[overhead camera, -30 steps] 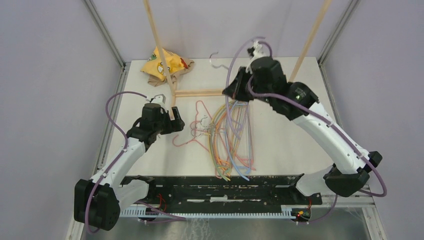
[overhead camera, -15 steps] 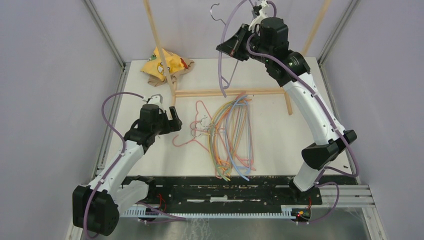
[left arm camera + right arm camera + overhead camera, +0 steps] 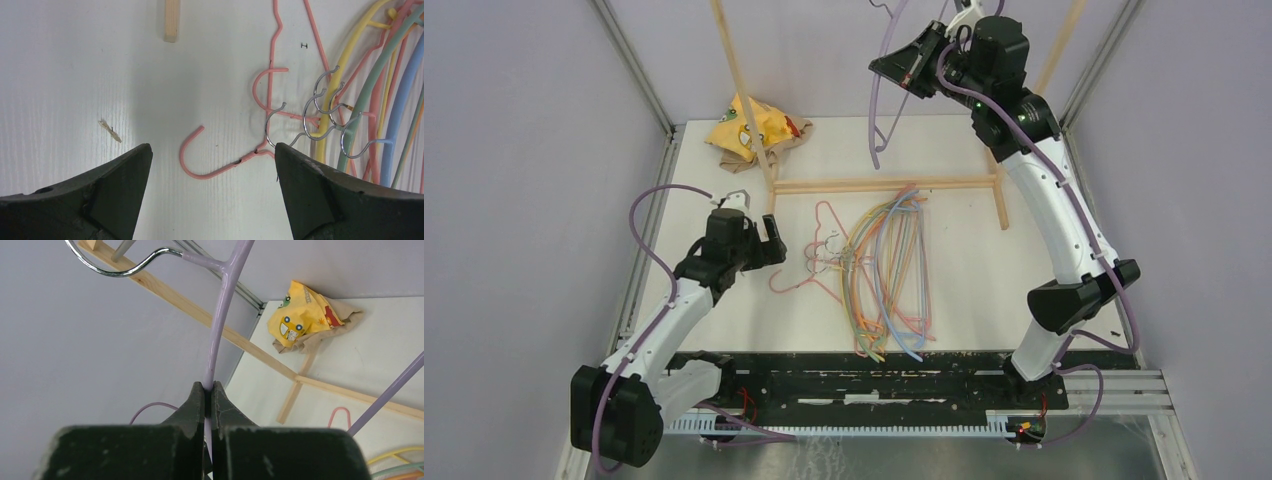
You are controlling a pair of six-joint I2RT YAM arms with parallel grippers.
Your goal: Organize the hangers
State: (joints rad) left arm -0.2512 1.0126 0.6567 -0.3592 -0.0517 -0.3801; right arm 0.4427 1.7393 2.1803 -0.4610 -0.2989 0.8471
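Right wrist view: the right gripper (image 3: 208, 387) is pressed together on the thin arm of a lavender hanger (image 3: 220, 315), whose metal hook curves off above the fingertips. From the top view, this gripper is raised high over the far side of the table (image 3: 984, 270), between the two posts of the rack (image 3: 884, 185). The left gripper (image 3: 211, 148) is spread wide and holds nothing. It sits low over the table, its jaws either side of the hook of a pink hanger (image 3: 271, 55). Just beyond, the other hangers (image 3: 889, 270) lie in a loose pile at mid-table. A yellow cloth (image 3: 749, 128) lies at the far left corner.
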